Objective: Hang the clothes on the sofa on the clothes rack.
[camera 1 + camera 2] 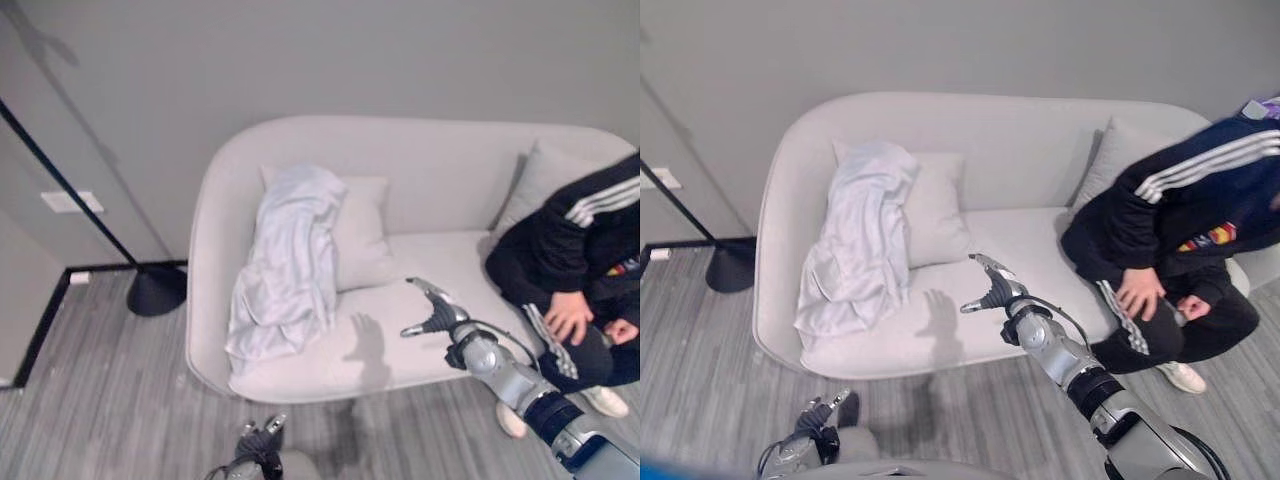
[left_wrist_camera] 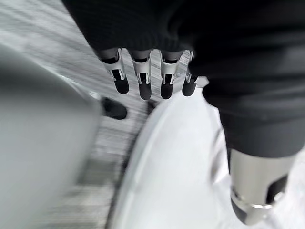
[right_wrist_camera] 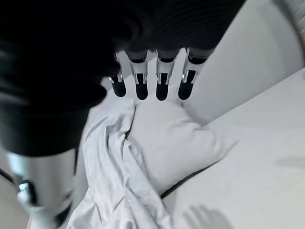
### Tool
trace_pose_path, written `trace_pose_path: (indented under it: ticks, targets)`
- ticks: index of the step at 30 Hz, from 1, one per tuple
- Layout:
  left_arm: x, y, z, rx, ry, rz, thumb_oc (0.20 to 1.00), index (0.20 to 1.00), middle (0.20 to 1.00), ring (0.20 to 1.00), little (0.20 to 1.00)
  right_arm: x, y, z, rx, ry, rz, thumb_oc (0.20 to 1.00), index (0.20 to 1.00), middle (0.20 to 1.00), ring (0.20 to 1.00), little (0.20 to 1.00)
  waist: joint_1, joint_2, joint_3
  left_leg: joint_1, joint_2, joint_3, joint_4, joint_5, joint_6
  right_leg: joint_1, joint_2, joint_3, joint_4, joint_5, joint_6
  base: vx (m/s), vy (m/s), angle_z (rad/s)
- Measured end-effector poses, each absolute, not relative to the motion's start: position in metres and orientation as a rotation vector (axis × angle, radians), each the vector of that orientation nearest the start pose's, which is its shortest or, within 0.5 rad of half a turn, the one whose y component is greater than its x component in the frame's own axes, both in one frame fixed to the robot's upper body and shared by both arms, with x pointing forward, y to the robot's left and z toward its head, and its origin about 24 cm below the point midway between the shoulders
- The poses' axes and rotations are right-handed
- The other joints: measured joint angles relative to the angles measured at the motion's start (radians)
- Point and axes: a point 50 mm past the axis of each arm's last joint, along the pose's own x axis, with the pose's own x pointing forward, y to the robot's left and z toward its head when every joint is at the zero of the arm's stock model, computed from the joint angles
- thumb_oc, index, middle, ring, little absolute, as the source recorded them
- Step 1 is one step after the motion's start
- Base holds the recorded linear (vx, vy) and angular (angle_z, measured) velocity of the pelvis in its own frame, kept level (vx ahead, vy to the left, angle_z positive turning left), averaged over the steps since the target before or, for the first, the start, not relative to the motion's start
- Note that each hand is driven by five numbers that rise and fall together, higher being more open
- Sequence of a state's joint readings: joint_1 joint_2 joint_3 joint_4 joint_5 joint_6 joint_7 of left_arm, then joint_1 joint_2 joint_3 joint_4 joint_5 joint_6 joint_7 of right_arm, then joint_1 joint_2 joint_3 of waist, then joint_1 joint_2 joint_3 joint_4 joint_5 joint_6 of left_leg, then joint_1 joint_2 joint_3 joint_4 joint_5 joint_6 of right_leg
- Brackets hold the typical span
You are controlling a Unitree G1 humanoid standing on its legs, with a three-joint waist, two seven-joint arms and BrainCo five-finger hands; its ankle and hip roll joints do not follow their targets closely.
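Your left hand (image 1: 262, 437) hangs low over the floor (image 1: 100, 400) by the sofa's front edge, fingers loose and holding nothing. Your right hand (image 1: 432, 308) floats over the bare middle seat, fingers spread, empty too. One white shirt (image 1: 285, 265) lies draped over one pillow (image 1: 362, 240) at the left end of the sofa (image 1: 440, 170). One person (image 1: 585, 270) sits at the right end.
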State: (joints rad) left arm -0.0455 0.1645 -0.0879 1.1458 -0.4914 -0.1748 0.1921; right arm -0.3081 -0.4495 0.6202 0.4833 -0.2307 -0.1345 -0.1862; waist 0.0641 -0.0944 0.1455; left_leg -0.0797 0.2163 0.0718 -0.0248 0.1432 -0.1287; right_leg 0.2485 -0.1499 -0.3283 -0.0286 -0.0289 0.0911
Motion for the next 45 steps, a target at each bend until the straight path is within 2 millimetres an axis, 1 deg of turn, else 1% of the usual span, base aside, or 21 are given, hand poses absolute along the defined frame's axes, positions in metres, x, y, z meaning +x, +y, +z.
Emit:
trace_pose_path:
  ticks: [2, 5, 6, 8, 9, 10, 12, 13, 15, 17, 18, 19, 21, 23, 24, 27, 30, 36, 41, 43, 45]
  targets:
    - [0.141, 0.224, -0.144, -0.075, 0.914, 0.453, 1.000, 1.000, 1.000, 1.000, 1.000, 0.275, -0.139, -0.009, -0.843, 0.047, 0.401, 1.000, 1.000, 1.000, 1.000, 1.000, 0.005, -0.008, -0.001, -0.005, -0.051, 0.007, 0.052, -0.051, 0.037, 0.000, -0.060, 0.008, 0.039, 0.040, -0.004, 0.17, 0.263, 0.14]
    - [0.140, 0.233, -0.143, -0.001, 0.923, 0.433, 1.000, 1.000, 1.000, 1.000, 1.000, 0.274, -0.140, -0.010, -0.842, 0.044, 0.377, 1.000, 1.000, 1.000, 1.000, 1.000, 0.009, -0.006, -0.009, 0.016, -0.110, 0.040, 0.062, -0.112, 0.087, -0.050, -0.138, 0.014, 0.178, 0.073, 0.001, 0.09, 0.323, -0.05]
    - [0.139, 0.237, -0.142, 0.017, 0.929, 0.431, 1.000, 1.000, 1.000, 1.000, 1.000, 0.276, -0.140, -0.008, -0.849, 0.037, 0.370, 1.000, 1.000, 1.000, 1.000, 1.000, 0.007, -0.002, -0.010, 0.019, -0.122, 0.051, 0.061, -0.122, 0.098, -0.091, -0.163, 0.018, 0.252, 0.081, -0.009, 0.08, 0.281, -0.22]
    - [0.137, 0.245, -0.141, 0.076, 0.938, 0.414, 1.000, 1.000, 1.000, 1.000, 1.000, 0.277, -0.144, -0.008, -0.888, 0.036, 0.342, 1.000, 1.000, 1.000, 1.000, 1.000, -0.019, 0.013, -0.006, 0.037, -0.171, 0.050, 0.063, -0.132, 0.167, -0.258, -0.247, 0.098, 0.531, 0.190, 0.016, 0.14, 0.175, 0.06]
    - [0.137, 0.246, -0.141, 0.088, 0.940, 0.408, 1.000, 1.000, 1.000, 1.000, 1.000, 0.274, -0.145, -0.011, -0.891, 0.046, 0.333, 1.000, 1.000, 1.000, 1.000, 1.000, -0.024, 0.020, -0.003, 0.050, -0.189, 0.044, 0.059, -0.145, 0.193, -0.312, -0.253, 0.134, 0.569, 0.121, 0.074, 0.17, 0.025, 0.21]
    - [0.134, 0.251, -0.141, 0.100, 0.954, 0.420, 1.000, 1.000, 1.000, 1.000, 1.000, 0.273, -0.144, -0.011, -0.906, 0.034, 0.328, 1.000, 1.000, 1.000, 1.000, 1.000, -0.031, 0.030, -0.007, 0.063, -0.204, 0.038, 0.041, -0.152, 0.207, -0.336, -0.244, 0.132, 0.476, 0.098, 0.083, 0.18, -0.125, 0.17]
    - [0.137, 0.252, -0.140, 0.121, 0.954, 0.409, 1.000, 1.000, 1.000, 1.000, 1.000, 0.273, -0.143, -0.012, -0.915, 0.029, 0.326, 1.000, 1.000, 1.000, 1.000, 1.000, -0.041, 0.046, -0.007, 0.080, -0.222, 0.024, -0.001, -0.135, 0.191, -0.302, -0.201, 0.079, 0.006, 0.120, 0.088, 0.16, -0.269, 0.18]
    - [0.137, 0.248, -0.141, 0.103, 0.949, 0.415, 1.000, 1.000, 1.000, 1.000, 1.000, 0.274, -0.144, -0.012, -0.931, 0.029, 0.331, 1.000, 1.000, 1.000, 1.000, 1.000, -0.033, 0.038, -0.004, 0.079, -0.229, 0.024, 0.001, -0.141, 0.181, -0.311, -0.177, 0.088, -0.083, 0.146, 0.112, 0.10, -0.250, 0.49]
    - [0.143, 0.251, -0.137, 0.089, 0.922, 0.434, 1.000, 1.000, 1.000, 1.000, 1.000, 0.266, -0.145, -0.024, -0.975, 0.069, 0.357, 1.000, 1.000, 1.000, 1.000, 1.000, -0.050, 0.026, -0.010, 0.067, -0.238, -0.035, 0.020, -0.156, 0.164, -0.296, -0.156, 0.100, -0.081, 0.191, 0.111, 0.06, -0.176, 0.83]
    - [0.143, 0.249, -0.135, 0.037, 0.879, 0.475, 1.000, 1.000, 1.000, 1.000, 1.000, 0.259, -0.138, -0.034, -1.039, 0.074, 0.428, 1.000, 1.000, 1.000, 1.000, 1.000, -0.019, -0.006, -0.036, 0.062, -0.246, -0.052, 0.013, -0.161, 0.157, -0.294, -0.132, 0.103, -0.081, 0.210, 0.092, 0.11, -0.094, 0.42]
    - [0.137, 0.251, -0.136, 0.021, 0.876, 0.496, 1.000, 1.000, 1.000, 1.000, 1.000, 0.259, -0.135, -0.036, -1.058, 0.067, 0.450, 1.000, 1.000, 1.000, 1.000, 1.000, -0.007, -0.021, -0.046, 0.061, -0.249, -0.056, 0.008, -0.164, 0.153, -0.289, -0.131, 0.100, -0.081, 0.217, 0.083, 0.09, -0.105, 0.19]
    - [0.122, 0.258, -0.139, 0.027, 0.903, 0.522, 1.000, 1.000, 1.000, 1.000, 1.000, 0.258, -0.128, -0.037, -1.125, 0.031, 0.500, 1.000, 1.000, 1.000, 1.000, 1.000, 0.007, -0.059, -0.069, 0.051, -0.256, -0.059, 0.027, -0.170, 0.136, -0.263, -0.136, 0.091, -0.077, 0.238, 0.059, 0.04, -0.091, 0.17]
    - [0.113, 0.247, -0.145, 0.031, 0.946, 0.492, 1.000, 1.000, 1.000, 1.000, 1.000, 0.266, -0.130, -0.031, -1.194, -0.015, 0.499, 1.000, 1.000, 1.000, 1.000, 1.000, 0.001, -0.042, -0.064, 0.003, -0.221, -0.083, 0.078, -0.192, 0.104, -0.263, -0.105, 0.068, -0.076, 0.223, 0.065, 0.01, -0.074, 0.33]
    - [0.114, 0.236, -0.148, 0.021, 0.953, 0.457, 1.000, 1.000, 1.000, 1.000, 1.000, 0.274, -0.134, -0.027, -1.230, -0.028, 0.474, 1.000, 1.000, 1.000, 1.000, 1.000, -0.003, -0.015, -0.051, -0.031, -0.194, -0.099, 0.103, -0.197, 0.095, -0.271, -0.081, 0.062, -0.076, 0.219, 0.059, 0.00, -0.037, 0.36]
    - [0.115, 0.225, -0.150, -0.001, 0.956, 0.435, 1.000, 1.000, 1.000, 1.000, 1.000, 0.282, -0.134, -0.022, -1.289, -0.069, 0.454, 1.000, 1.000, 1.000, 1.000, 1.000, 0.000, 0.003, -0.042, -0.069, -0.165, -0.106, 0.114, -0.202, 0.078, -0.293, -0.054, 0.057, -0.076, 0.201, 0.034, -0.01, -0.025, 0.14]
    - [0.120, 0.224, -0.149, -0.023, 0.943, 0.445, 1.000, 1.000, 1.000, 1.000, 1.000, 0.287, -0.126, -0.018, -1.352, -0.129, 0.483, 1.000, 1.000, 1.000, 1.000, 1.000, 0.007, 0.013, -0.029, -0.082, -0.120, -0.064, 0.114, -0.191, 0.051, -0.297, -0.028, 0.050, -0.076, 0.176, 0.020, -0.05, -0.016, 0.09]
    - [0.135, 0.226, -0.143, -0.026, 0.889, 0.448, 1.000, 1.000, 1.000, 1.000, 1.000, 0.300, -0.112, -0.010, -1.391, -0.200, 0.469, 1.000, 1.000, 1.000, 1.000, 1.000, 0.021, 0.009, 0.007, -0.130, -0.102, -0.062, 0.137, -0.183, 0.035, -0.340, -0.013, 0.052, -0.076, 0.151, 0.005, -0.05, 0.017, -0.01]
    - [0.144, 0.229, -0.140, -0.006, 0.875, 0.462, 1.000, 1.000, 1.000, 1.000, 1.000, 0.309, -0.104, -0.019, -1.414, -0.143, 0.419, 1.000, 1.000, 1.000, 1.000, 1.000, 0.052, 0.048, 0.078, -0.239, -0.101, -0.085, 0.149, -0.154, 0.036, -0.428, -0.009, 0.035, -0.077, 0.174, -0.009, -0.02, 0.045, 0.10]
    - [0.166, 0.220, -0.130, -0.011, 0.796, 0.435, 1.000, 1.000, 1.000, 1.000, 1.000, 0.322, -0.104, -0.004, -1.364, -0.159, 0.310, 1.000, 1.000, 1.000, 1.000, 1.000, 0.078, 0.092, 0.138, -0.269, -0.116, -0.103, 0.116, -0.118, 0.038, -0.458, -0.022, 0.006, -0.076, 0.186, -0.007, 0.00, 0.063, 0.15]
    - [0.181, 0.214, -0.123, -0.015, 0.745, 0.406, 1.000, 1.000, 1.000, 1.000, 1.000, 0.333, -0.102, 0.012, -1.309, -0.180, 0.235, 1.000, 1.000, 1.000, 1.000, 1.000, 0.077, 0.099, 0.155, -0.281, -0.126, -0.113, 0.073, -0.080, 0.044, -0.484, -0.029, -0.005, -0.076, 0.193, 0.001, -0.02, 0.048, 0.24]
    - [0.189, 0.213, -0.119, -0.014, 0.721, 0.399, 1.000, 1.000, 1.000, 1.000, 1.000, 0.333, -0.094, 0.014, -1.290, -0.200, 0.234, 1.000, 1.000, 1.000, 1.000, 1.000, 0.087, 0.099, 0.161, -0.286, -0.128, -0.115, 0.060, -0.071, 0.043, -0.491, -0.030, -0.014, -0.076, 0.198, 0.006, -0.04, 0.032, 0.14]
